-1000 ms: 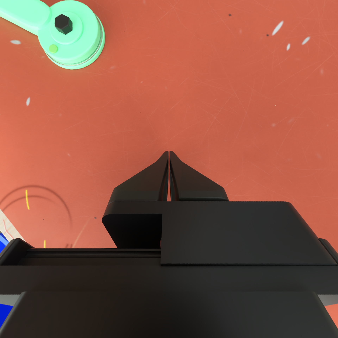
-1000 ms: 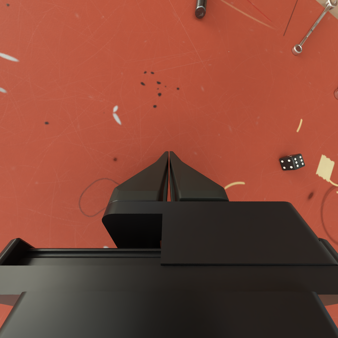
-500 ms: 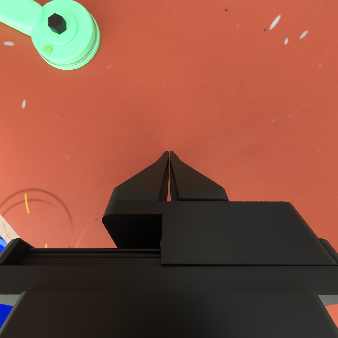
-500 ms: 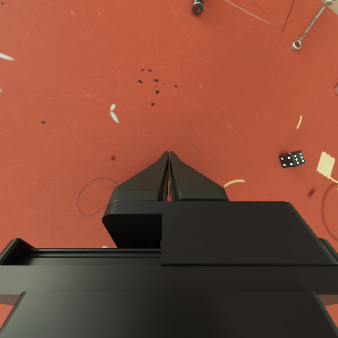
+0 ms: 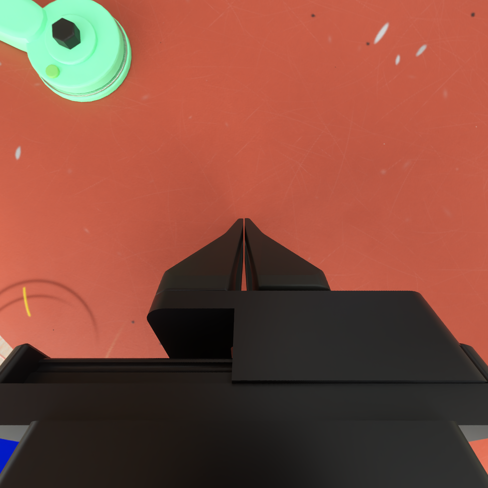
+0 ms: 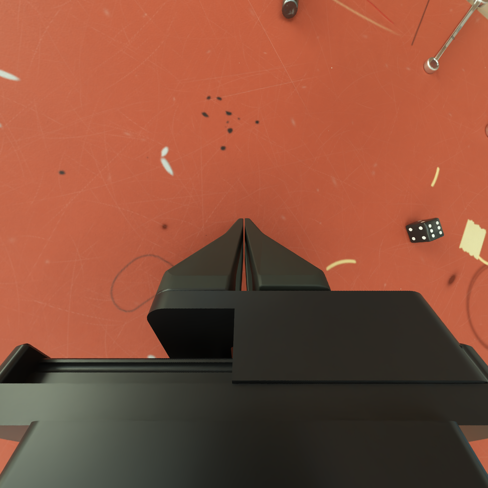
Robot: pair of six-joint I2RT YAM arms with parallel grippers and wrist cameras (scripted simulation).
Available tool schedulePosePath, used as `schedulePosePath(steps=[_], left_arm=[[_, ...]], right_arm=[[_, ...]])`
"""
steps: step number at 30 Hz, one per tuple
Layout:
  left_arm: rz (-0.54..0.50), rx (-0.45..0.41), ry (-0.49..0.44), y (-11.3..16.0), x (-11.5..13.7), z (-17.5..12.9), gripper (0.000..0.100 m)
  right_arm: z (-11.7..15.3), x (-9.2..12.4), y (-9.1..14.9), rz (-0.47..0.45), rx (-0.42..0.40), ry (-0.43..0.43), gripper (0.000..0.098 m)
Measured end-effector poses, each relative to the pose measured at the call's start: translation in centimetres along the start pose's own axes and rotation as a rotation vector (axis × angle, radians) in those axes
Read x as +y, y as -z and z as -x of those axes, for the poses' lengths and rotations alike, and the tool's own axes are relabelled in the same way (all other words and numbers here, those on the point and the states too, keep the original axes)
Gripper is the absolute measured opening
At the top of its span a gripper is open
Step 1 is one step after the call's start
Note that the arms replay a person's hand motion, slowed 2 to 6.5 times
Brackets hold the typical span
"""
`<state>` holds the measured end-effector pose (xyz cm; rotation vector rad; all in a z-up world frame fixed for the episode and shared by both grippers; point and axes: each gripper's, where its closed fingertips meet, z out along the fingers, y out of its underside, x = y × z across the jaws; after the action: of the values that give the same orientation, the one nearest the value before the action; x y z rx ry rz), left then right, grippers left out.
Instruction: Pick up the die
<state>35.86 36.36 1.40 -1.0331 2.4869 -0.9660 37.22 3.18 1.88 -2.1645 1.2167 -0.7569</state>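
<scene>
A small black die (image 6: 424, 230) with white pips lies on the scratched red mat at the right of the right wrist view. My right gripper (image 6: 243, 219) is shut and empty, above the mat, well to the left of the die. My left gripper (image 5: 243, 219) is also shut and empty over bare red mat. The die does not show in the left wrist view.
A mint-green tool with a round head and a black hex bolt (image 5: 76, 50) lies at the far left of the left wrist view. A silver wrench (image 6: 449, 42) and a dark metal cylinder (image 6: 290, 9) lie at the far edge of the right wrist view. A beige paper scrap (image 6: 472, 239) lies right of the die.
Both views have shifted slightly: the green tool has drifted left in the left view, and the die has moved a little up in the right view. Both grippers stay shut.
</scene>
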Motion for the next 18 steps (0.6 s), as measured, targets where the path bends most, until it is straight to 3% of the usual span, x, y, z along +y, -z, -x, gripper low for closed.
schedulePosePath(steps=[18], left_arm=[[-0.014,-0.028,0.012,-0.22,-0.22,0.8,0.001]], right_arm=[[-0.13,-0.25,0.08,-0.002,0.007,-0.005,0.0009]])
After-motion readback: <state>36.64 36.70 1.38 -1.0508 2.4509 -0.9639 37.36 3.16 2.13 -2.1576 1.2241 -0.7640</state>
